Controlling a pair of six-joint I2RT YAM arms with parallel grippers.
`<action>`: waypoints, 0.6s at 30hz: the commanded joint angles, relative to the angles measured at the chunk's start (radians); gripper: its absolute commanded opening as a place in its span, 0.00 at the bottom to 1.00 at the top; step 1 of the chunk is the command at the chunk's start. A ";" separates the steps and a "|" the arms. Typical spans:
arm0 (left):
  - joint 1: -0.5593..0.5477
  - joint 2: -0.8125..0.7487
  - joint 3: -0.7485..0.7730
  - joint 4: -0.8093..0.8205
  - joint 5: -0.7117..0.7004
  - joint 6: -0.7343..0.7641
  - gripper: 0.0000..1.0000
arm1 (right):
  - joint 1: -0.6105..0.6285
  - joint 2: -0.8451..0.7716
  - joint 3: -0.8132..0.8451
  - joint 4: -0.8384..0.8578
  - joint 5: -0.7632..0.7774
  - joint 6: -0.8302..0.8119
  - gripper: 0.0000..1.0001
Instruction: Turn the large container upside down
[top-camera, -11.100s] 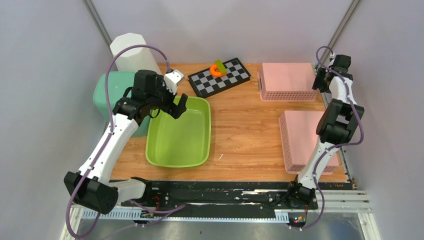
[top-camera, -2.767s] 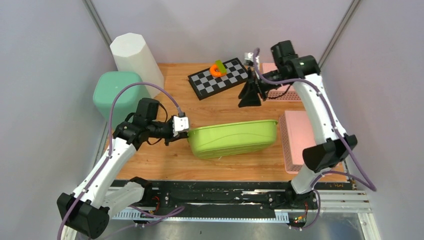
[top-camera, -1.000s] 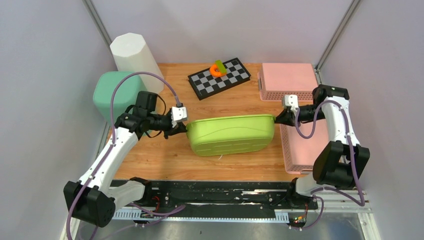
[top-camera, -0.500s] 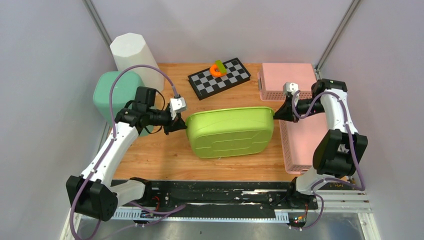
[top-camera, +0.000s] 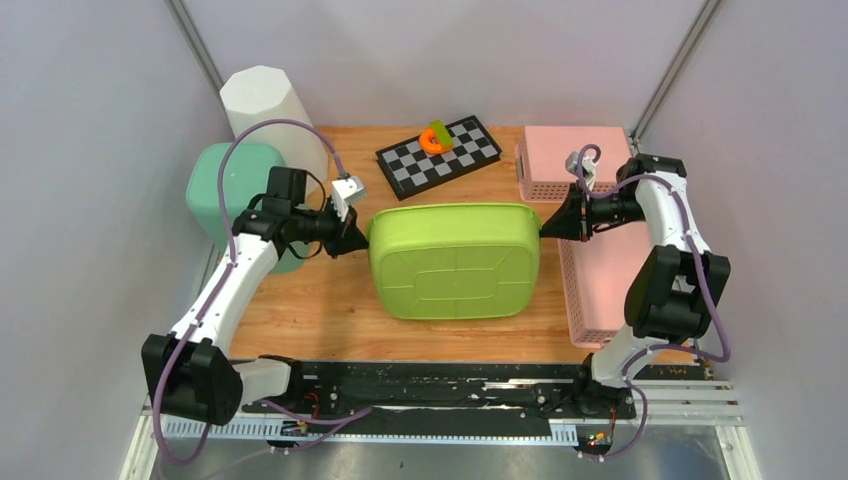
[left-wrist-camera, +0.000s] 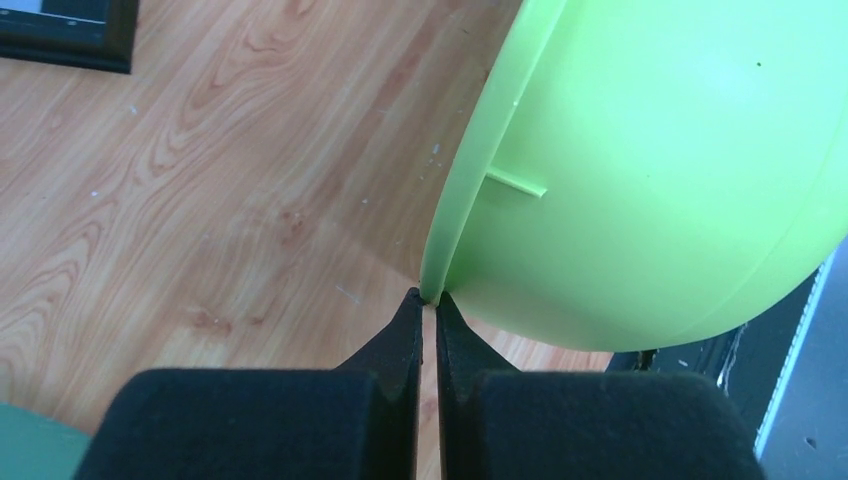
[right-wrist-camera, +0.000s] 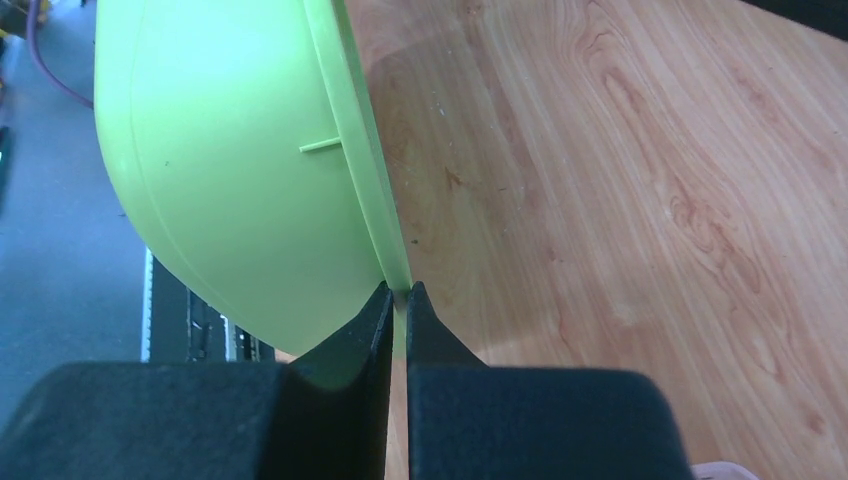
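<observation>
The large container (top-camera: 453, 260) is a lime-green plastic tub held above the wooden table between both arms, its ribbed underside turned toward the camera. My left gripper (top-camera: 355, 243) is shut on the rim at its left end. In the left wrist view the black fingertips (left-wrist-camera: 412, 318) pinch the thin green rim (left-wrist-camera: 470, 190). My right gripper (top-camera: 549, 229) is shut on the rim at the right end; the right wrist view shows its fingertips (right-wrist-camera: 381, 308) clamping the rim edge (right-wrist-camera: 350, 120). The tub's open side faces away and down.
A white octagonal bin (top-camera: 270, 112) and a mint-green bin (top-camera: 228, 185) stand at the back left. A checkerboard (top-camera: 439, 154) with an orange and green piece (top-camera: 434, 138) lies at the back. Two upturned pink baskets (top-camera: 572, 160) (top-camera: 612, 280) sit on the right.
Both grippers have rotated the tub further, so its underside now faces up toward the camera instead of its side wall. The right gripper's jaws closed on the rim about a second ago.
</observation>
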 joint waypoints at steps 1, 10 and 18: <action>0.004 0.013 0.003 0.129 0.049 -0.094 0.00 | 0.035 0.050 0.009 -0.118 -0.134 0.105 0.03; 0.013 0.067 0.016 0.148 0.052 -0.152 0.00 | 0.034 0.219 0.097 -0.119 -0.146 0.299 0.03; 0.017 0.100 0.023 0.176 -0.031 -0.219 0.00 | 0.034 0.277 0.120 -0.103 -0.139 0.427 0.03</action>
